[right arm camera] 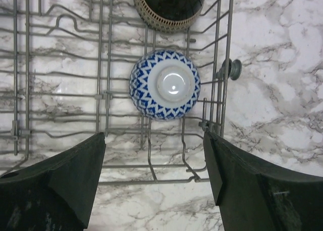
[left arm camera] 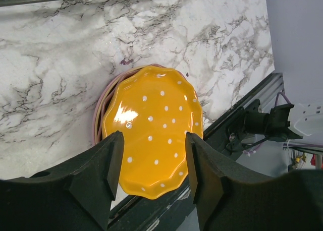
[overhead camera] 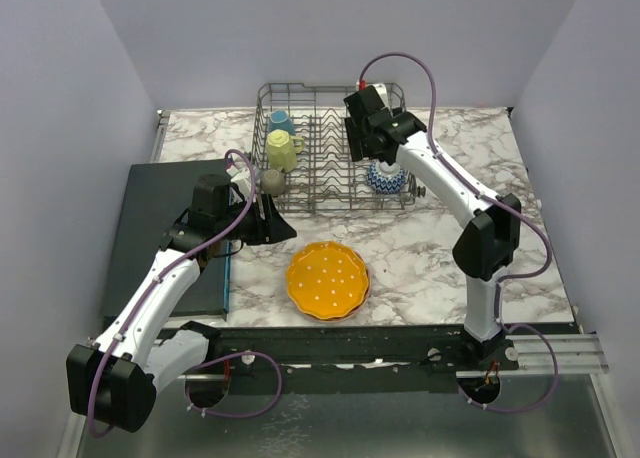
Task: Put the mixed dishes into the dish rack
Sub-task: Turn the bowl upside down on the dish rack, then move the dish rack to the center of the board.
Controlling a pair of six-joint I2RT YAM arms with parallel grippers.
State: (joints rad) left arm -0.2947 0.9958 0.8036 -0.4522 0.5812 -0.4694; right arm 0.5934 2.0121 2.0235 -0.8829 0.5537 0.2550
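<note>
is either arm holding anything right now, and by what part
Nothing is held. The left tool is open, clear of the orange dotted plate; the right tool is open above the blue patterned bowl in the rack, not touching it.

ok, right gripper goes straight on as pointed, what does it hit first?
Probably the upturned blue-patterned bowl in the dish rack, lying just ahead between the open fingers; depth is unclear.

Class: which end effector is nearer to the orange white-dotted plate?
Left. The left end effector hangs by the orange plate's far left edge; the right end effector is farther off, over the dish rack, above the blue-patterned bowl.
</note>
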